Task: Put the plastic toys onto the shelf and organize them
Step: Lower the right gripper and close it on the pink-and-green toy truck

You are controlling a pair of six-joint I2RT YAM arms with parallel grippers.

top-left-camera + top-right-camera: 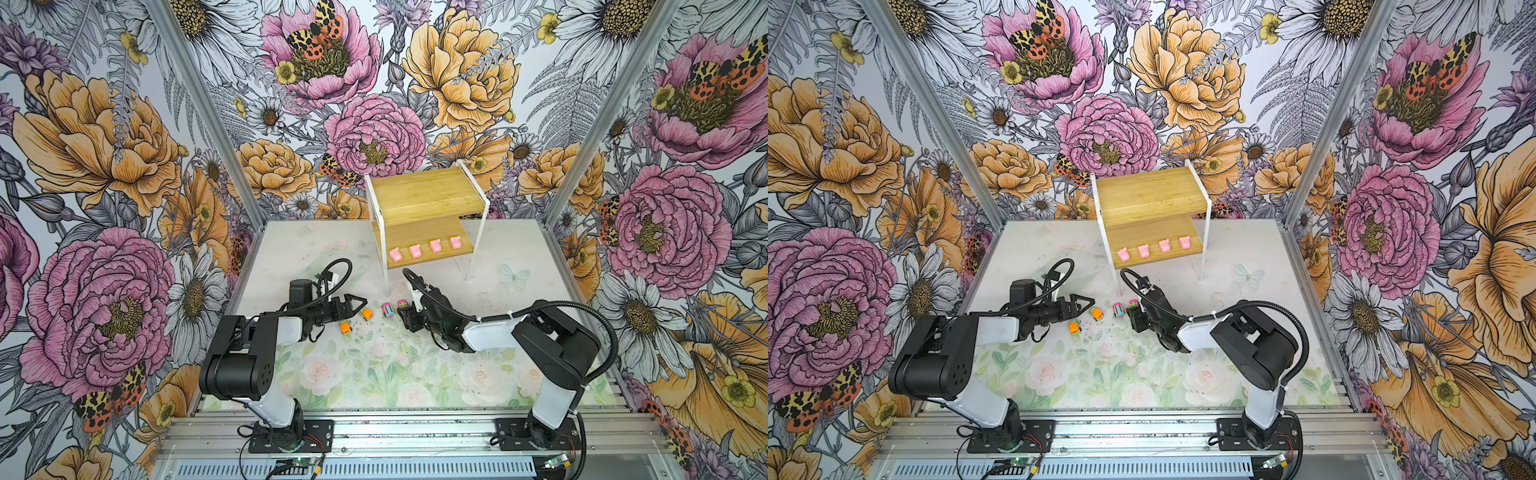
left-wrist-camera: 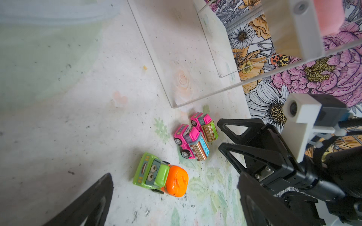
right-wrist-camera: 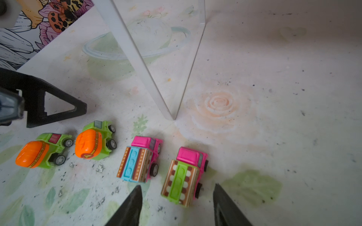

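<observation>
surface: pale rose-print mat [image 1: 374, 374], speckled with dark grit. room: walls of large floral wallpaper [image 1: 104, 145].
shelf [image 1: 428, 195]: at the back of the mat, with four pink pigs [image 1: 415, 251] in a row on its lower board.
on the mat, in a line before the shelf: two orange-and-green cars [image 1: 346, 328], turquoise-topped pink car [image 1: 387, 310], green-topped pink car [image 1: 402, 304].
left gripper [image 1: 360, 302]: jaws spread, empty, just beside the orange-and-green cars.
right gripper [image 3: 177, 185]: jaws apart, gripping nothing, with the green-topped pink car's end between its tips.
</observation>
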